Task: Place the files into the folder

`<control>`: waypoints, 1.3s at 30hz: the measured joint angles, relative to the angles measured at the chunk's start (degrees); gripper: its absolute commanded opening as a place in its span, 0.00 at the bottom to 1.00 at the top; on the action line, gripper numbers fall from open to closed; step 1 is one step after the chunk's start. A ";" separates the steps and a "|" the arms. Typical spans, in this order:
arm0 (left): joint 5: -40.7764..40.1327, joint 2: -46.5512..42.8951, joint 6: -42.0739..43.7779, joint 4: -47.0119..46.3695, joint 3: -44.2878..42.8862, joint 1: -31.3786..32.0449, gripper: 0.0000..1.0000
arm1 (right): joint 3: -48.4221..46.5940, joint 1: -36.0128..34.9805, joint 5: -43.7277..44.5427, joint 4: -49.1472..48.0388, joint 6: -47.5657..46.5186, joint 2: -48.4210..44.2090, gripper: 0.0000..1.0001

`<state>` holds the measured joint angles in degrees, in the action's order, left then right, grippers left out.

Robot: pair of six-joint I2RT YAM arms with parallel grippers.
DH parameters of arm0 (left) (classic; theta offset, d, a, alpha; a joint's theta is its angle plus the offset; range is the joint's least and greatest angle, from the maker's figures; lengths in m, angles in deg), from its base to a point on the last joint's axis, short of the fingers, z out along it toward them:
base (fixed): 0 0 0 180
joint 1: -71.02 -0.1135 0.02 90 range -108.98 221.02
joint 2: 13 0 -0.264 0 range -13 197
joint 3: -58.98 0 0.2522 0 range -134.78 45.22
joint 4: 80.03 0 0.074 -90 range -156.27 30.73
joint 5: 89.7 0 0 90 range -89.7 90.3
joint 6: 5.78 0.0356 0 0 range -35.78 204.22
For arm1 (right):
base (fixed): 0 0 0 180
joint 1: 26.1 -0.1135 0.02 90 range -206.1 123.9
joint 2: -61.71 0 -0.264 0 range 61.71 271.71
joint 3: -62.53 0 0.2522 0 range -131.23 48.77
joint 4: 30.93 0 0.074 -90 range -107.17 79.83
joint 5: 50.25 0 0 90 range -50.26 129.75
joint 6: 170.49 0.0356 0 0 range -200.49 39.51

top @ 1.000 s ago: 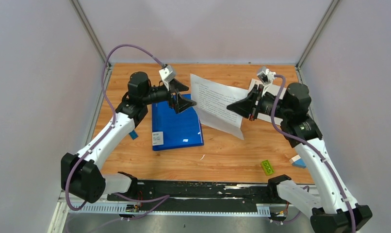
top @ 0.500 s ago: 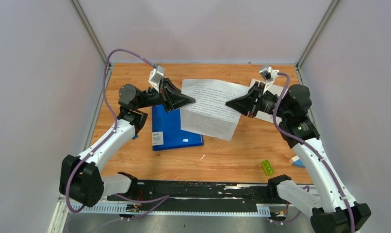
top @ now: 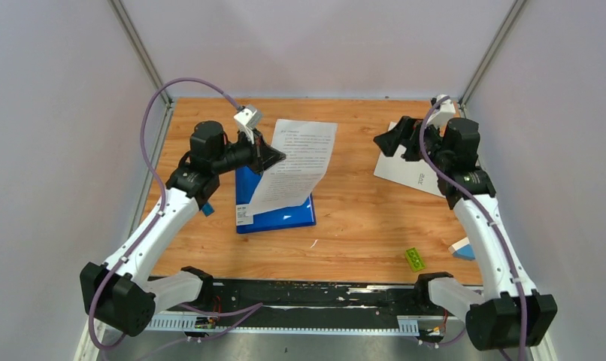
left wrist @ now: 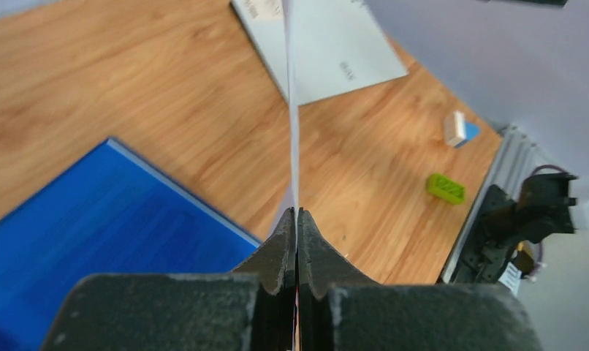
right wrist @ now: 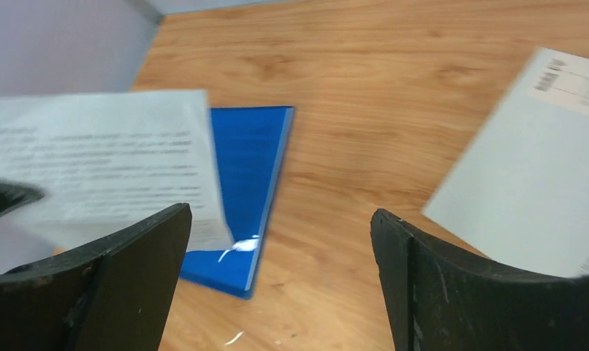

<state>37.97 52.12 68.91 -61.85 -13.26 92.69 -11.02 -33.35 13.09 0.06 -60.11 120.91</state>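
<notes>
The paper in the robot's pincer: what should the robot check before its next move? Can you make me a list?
1. Is the left pincer shut on the paper? Ok.
2. Is the right pincer open and clear of the paper? Ok.
3. Is the paper above the blue folder? Ok, it hangs partly over it.
4. Is the blue folder open to take the paper? Not ok, it looks closed and flat.
5. Are both sheets in the grip? Cannot tell, the left wrist view shows only a thin edge.
6. Is the grey cover out of the way? Ok, it lies off to the right.
</notes>
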 measured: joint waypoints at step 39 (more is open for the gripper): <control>-18.14 -8.85 7.67 15.89 8.63 1.81 0.00 | -32.50 34.97 22.29 11.52 -13.05 61.20 0.94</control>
<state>19.83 43.27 76.58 -45.96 -4.62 94.51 -43.52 1.62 35.38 11.58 -73.16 182.11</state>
